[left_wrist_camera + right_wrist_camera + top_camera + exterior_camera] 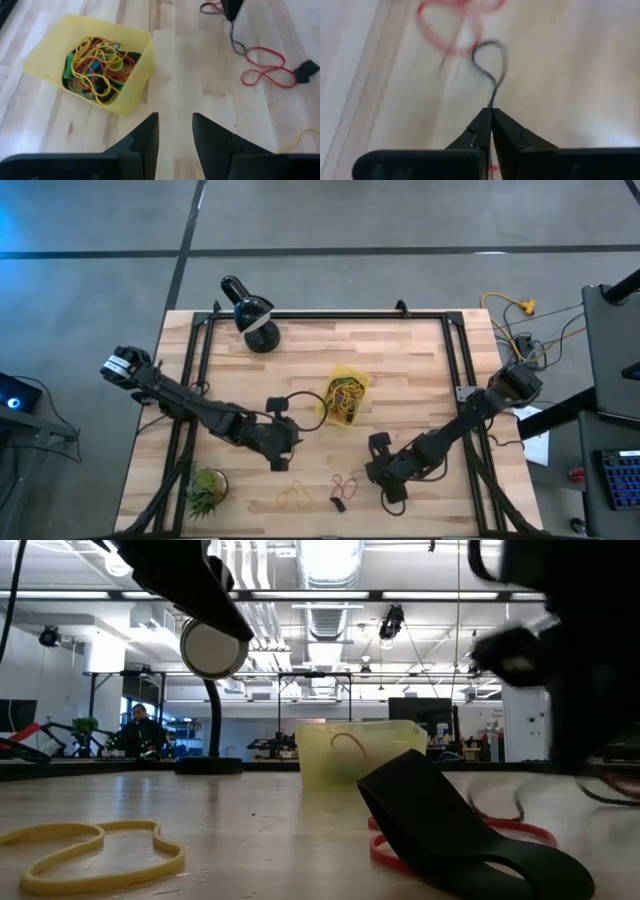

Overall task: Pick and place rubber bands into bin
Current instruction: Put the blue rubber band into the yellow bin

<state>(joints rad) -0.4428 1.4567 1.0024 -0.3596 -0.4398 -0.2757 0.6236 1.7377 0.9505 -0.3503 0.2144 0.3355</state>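
The yellow bin point(345, 398) point(95, 62) point(360, 753) sits mid-table, holding a tangle of coloured rubber bands point(97, 65). Loose on the wood near the near edge lie a red band point(347, 482) point(265, 70), a yellow band point(293, 498) point(90, 850) and a wide black band point(337, 502) point(460, 830). My right gripper point(383, 477) point(491, 114) is just right of the red band, shut on a thin dark band point(490, 60). My left gripper point(285, 452) point(175, 132) hovers open near the bin's near-left corner, touching nothing. My right gripper pinches the thin dark band at one end of its loop point(491, 102), between the two fingertips, coming from above. The rest of the loop point(235, 40) hangs slack below the fingers beside the red band. Whether its lower end still touches the table I cannot tell.
A black domed lamp point(250, 315) stands at the far edge, left of centre. A small spiky green plant point(205, 490) sits at the near left corner. Black frame rails point(195, 370) run along both sides of the table. Bare wood lies between the bin and the loose bands.
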